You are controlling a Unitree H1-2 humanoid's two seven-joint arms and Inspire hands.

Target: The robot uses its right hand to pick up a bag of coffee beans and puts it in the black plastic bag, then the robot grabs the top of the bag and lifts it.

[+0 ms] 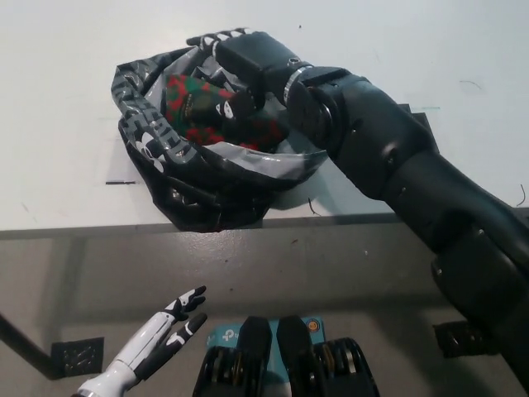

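- Coffee beans bag (pixel 194 103), the red and green patterned one, is sitting down inside the black plastic bag (pixel 157 145) right now, with most of its front showing through the open mouth.
- Black right hand (pixel 235 74) is reaching into the mouth of that plastic bag from the right side, palm turned down toward the table, fingers opened off the coffee pack, so it's not gripping it.
- Right arm is coming in from the bottom right of the head view and stretching diagonally up and left across the table edge, wrist bent over the bag's rim.
- White left hand (pixel 169 331) is just hanging low at the lower left, below the table edge and well apart from everything, fingers spread out and holding nothing.
- The plastic bag is slumping open on the white table (pixel 66 99) near its front edge, rim crumpled and folded over, with white lettering and a logo showing on the left side of the rim. The inside looks grey and shiny.
- Count-wise: one coffee pack, one black plastic bag, two robot hands in view.
- Also on the table: a dark square marker (pixel 420 128) just behind the right arm, partly hidden by it, and a short dark line mark (pixel 120 182) left of the plastic bag.
- Down on the floor there's one more dark square patch (pixel 76 356) at the lower left, just beside the white hand.
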